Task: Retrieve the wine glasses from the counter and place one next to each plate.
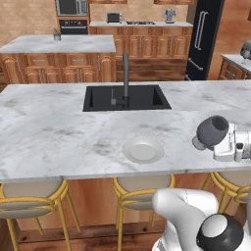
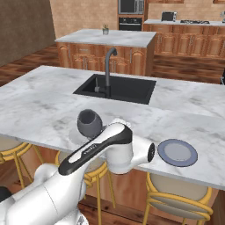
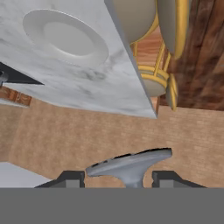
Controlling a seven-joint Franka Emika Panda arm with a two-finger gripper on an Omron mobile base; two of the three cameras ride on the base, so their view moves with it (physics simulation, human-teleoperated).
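Fingers [image 3: 117, 180] grasp the dark wine glass [image 1: 212, 131] by its bowl, lying sideways above the bar top [image 1: 49, 132].

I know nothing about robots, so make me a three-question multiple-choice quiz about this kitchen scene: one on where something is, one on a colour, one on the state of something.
1. Where does the white plate lie?
A. in the sink
B. on the marble bar top, near its front edge
C. on a stool

2. What colour is the other plate?
A. blue-grey
B. red
C. yellow

3. What is the gripper doing?
A. hanging open with nothing in it
B. clamped on a plate
C. holding the dark wine glass

Answers:
1 B: the left base view shows it on the bar top, in front of the sink.
2 A: the right base view shows it blue-grey.
3 C: the glass's foot sits between the finger tips in the hand view.
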